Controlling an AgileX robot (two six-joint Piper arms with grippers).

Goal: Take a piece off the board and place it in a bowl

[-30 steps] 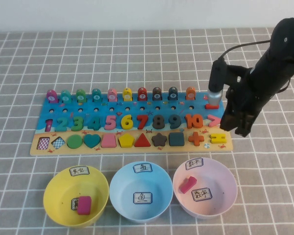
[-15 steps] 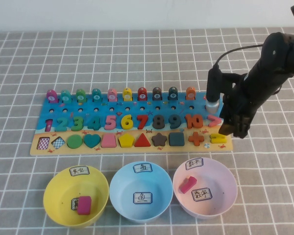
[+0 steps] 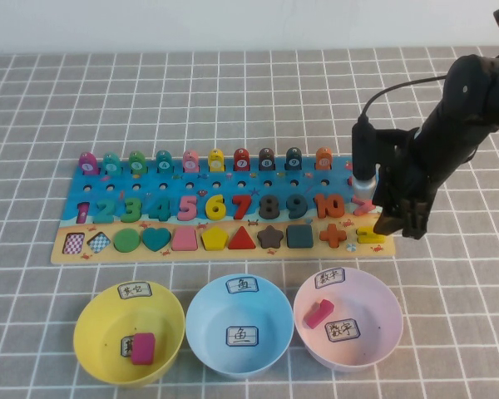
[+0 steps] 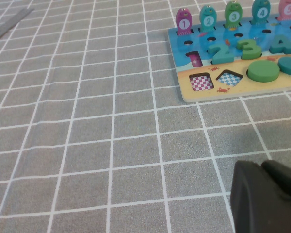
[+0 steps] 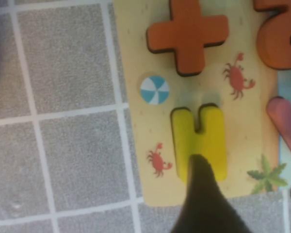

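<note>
The right gripper [image 3: 397, 223] is poised open over the yellow equals piece [image 5: 200, 142] at the board's [image 3: 66, 259] right end, beside the orange plus [image 5: 188, 33]. 1 finger should be lowered outside each bar before closing. The yellow bowl [image 3: 91, 319] sits near the board's left end. The left gripper [image 4: 266, 199] is parked, closed.

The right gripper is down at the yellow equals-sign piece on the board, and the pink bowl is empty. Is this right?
Not entirely. The right gripper is at the equals-sign piece on the board, but the pink bowl is not empty: the high view shows a pink piece lying in it.
</note>
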